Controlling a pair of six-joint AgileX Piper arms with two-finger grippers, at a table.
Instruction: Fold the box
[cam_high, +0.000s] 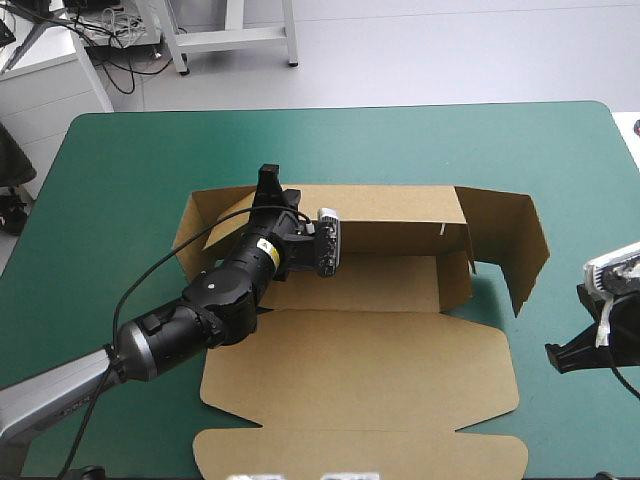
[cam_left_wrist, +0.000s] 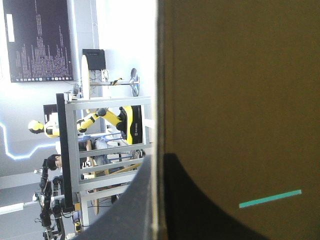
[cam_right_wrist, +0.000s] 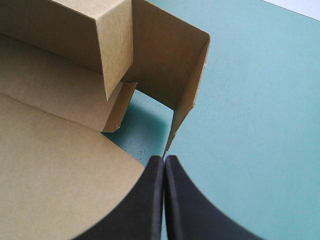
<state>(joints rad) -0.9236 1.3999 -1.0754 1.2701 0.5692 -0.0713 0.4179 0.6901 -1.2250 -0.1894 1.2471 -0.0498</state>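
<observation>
The right gripper (cam_right_wrist: 164, 163) has its black fingers pressed together, with nothing between them. It is over the teal-green table (cam_high: 120, 160), at 3 o'clock of the brown box (cam_high: 380, 370), near the board but apart from it. The box lies in the middle of the table, with its lid flat toward 6 o'clock and its walls raised at 12 and 3 o'clock. The left gripper (cam_high: 267, 178) is at about 11 o'clock, and its fingers pinch the far wall's upper edge.
</observation>
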